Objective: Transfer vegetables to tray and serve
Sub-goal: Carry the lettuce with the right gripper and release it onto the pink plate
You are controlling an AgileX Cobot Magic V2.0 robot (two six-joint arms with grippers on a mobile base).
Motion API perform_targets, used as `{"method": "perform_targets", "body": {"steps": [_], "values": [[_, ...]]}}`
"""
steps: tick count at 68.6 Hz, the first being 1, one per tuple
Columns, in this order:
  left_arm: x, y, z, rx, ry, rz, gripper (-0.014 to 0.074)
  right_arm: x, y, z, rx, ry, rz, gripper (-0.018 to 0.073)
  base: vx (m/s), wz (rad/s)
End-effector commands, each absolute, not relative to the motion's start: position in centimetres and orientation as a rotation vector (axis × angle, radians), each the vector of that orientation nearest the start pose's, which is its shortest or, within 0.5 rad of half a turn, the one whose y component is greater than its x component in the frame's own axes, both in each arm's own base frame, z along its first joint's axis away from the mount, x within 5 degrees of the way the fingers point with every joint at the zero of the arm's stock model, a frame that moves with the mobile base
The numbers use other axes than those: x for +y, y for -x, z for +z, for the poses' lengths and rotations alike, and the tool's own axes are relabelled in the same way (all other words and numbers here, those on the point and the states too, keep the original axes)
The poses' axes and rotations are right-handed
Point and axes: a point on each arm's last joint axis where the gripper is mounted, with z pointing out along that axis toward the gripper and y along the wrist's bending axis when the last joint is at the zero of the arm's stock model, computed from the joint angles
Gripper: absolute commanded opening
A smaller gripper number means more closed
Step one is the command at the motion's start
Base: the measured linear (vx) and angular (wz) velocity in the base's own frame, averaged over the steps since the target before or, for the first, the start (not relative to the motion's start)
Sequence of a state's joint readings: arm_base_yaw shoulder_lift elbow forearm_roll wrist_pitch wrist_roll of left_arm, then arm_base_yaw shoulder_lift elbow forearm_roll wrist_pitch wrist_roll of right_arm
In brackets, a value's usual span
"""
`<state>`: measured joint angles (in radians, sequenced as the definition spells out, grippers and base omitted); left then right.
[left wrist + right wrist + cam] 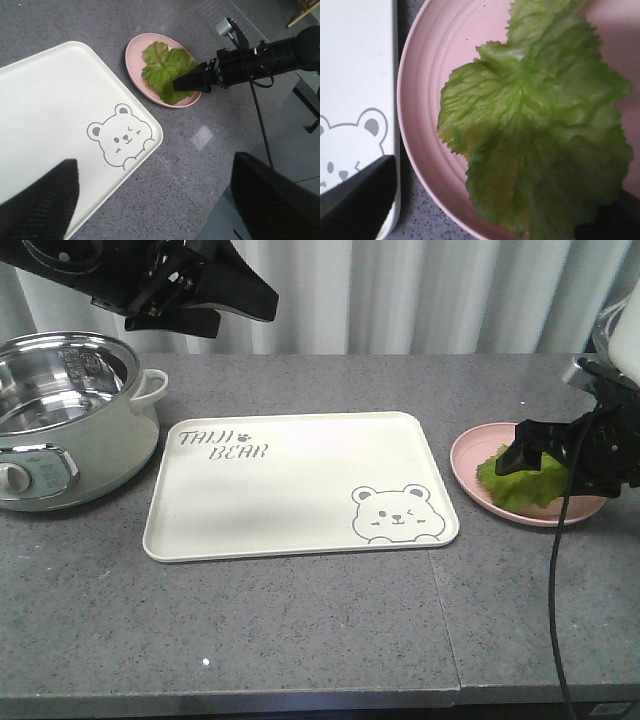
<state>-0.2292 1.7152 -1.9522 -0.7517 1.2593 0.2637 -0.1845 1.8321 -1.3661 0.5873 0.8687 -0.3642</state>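
The vegetables (pixel 540 130), crinkled green lettuce leaves, lie flat on a round pink plate (pixel 427 75) to the right of the tray (pixel 290 480). The cream tray carries "TAIJI BEAR" lettering and a bear face. My right gripper (pixel 535 458) hovers low over the plate and is open. In the right wrist view its dark fingers (pixel 355 200) sit wide apart at the bottom corners, with the lettuce between them. My left gripper (pixel 155 210) is open and holds nothing. It hangs high above the tray's far left side, looking down at the lettuce (pixel 165 70) and the right gripper (pixel 187 82).
A pale green electric pot (pixel 65 420) with a steel inner bowl stands left of the tray. The grey stone counter (pixel 300 630) runs to a front edge near the camera. A black cable (pixel 555 570) hangs from the right arm. Curtains close the back.
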Motion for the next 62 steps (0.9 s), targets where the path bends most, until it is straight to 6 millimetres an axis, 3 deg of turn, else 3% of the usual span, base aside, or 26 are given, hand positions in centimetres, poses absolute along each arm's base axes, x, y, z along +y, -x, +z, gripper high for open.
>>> {"method": "perform_targets", "body": {"steps": [1, 21, 47, 62], "values": [[-14.0, -31.4, 47.4, 2.172, -0.590, -1.025, 0.0587, -3.4, -38.4, 26.4, 2.557, -0.180, 0.534, 0.0661, 0.00, 0.00], [-14.0, -31.4, 47.4, 2.172, -0.590, -1.025, 0.0587, -3.5, -38.4, 27.0, 2.539, -0.174, 0.515, 0.0632, 0.00, 0.00], [-14.0, -31.4, 47.4, 2.172, -0.590, -1.025, 0.0587, -5.0, -35.7, 32.3, 2.430, -0.186, 0.185, 0.0617, 0.00, 0.00], [-14.0, -31.4, 47.4, 2.172, -0.590, -1.025, 0.0587, -5.9, -34.5, 33.8, 2.407, -0.232, 0.031, 0.0606, 0.00, 0.00]]}}
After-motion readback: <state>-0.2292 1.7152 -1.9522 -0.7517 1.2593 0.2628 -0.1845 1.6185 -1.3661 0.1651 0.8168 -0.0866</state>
